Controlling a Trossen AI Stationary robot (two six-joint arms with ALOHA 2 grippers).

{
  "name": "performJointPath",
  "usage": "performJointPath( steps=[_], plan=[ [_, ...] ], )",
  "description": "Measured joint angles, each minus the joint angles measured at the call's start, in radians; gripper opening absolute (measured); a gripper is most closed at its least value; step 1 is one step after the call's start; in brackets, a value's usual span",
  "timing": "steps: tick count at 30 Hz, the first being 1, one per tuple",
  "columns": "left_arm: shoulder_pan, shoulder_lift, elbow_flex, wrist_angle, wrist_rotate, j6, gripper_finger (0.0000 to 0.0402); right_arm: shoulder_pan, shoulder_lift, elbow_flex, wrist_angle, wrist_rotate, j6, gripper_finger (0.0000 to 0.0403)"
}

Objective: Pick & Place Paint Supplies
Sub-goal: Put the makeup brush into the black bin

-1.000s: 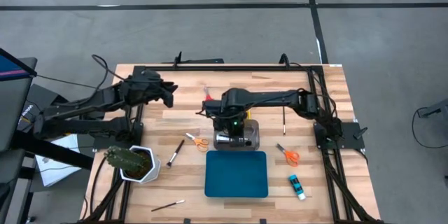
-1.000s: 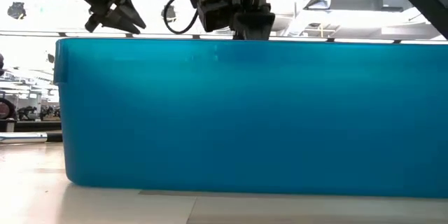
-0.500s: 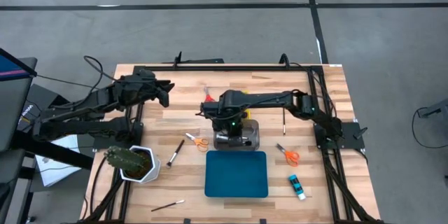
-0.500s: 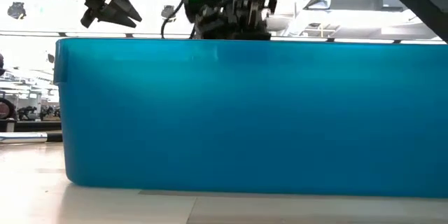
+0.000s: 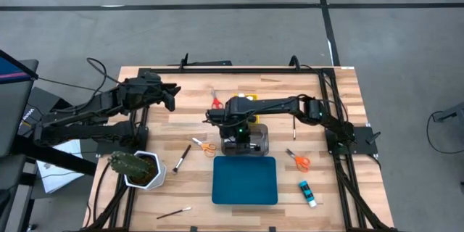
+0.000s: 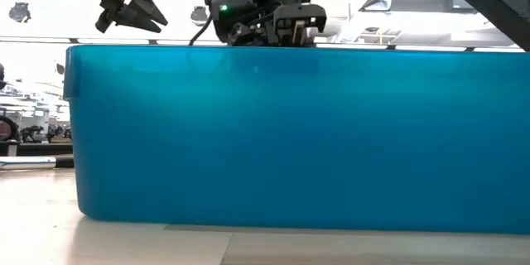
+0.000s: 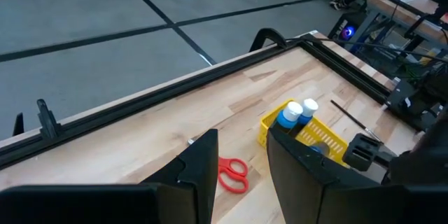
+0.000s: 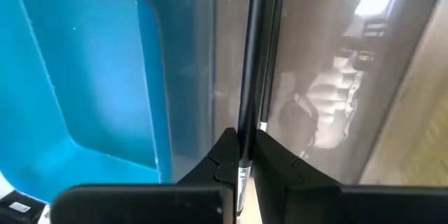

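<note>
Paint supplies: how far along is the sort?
Done: two blue bottles stand in the yellow tray.

In hand: the right gripper is shut on a dark paintbrush over the clear tray.

Left on the table: red scissors, two orange scissors, three paintbrushes, one bottle. The left gripper waits.

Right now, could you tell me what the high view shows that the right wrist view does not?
Only the high view shows the whole table: the cactus, orange-handled scissors, a blue bottle lying flat, loose brushes, and the left gripper raised over the far left, holding nothing.

Only the right wrist view shows the right gripper shut on a dark-handled paintbrush, whose handle reaches into the clear tray.

Both show the blue tray beside the clear tray, with the right arm working over them.
</note>
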Motion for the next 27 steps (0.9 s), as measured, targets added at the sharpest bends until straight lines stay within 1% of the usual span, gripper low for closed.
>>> performJointPath(
  steps=[9,22,24,27],
  plan=[
    [0.0,0.0,0.0,0.0,0.0,0.017,0.0117,0.004,-0.011,-0.138,0.047,0.0,-0.003,0.0016],
    [0.0,0.0,0.0,0.0,-0.002,0.019,0.0117,0.0,-0.011,-0.14,0.088,-0.005,-0.004,0.0017],
    [0.0,0.0,0.0,0.0,-0.003,0.019,0.0117,-0.001,-0.011,-0.14,0.086,-0.006,-0.004,0.0032],
    [0.0,0.0,0.0,0.0,-0.003,0.019,0.0117,-0.001,-0.011,-0.14,0.086,-0.008,-0.004,0.0067]
  ],
)
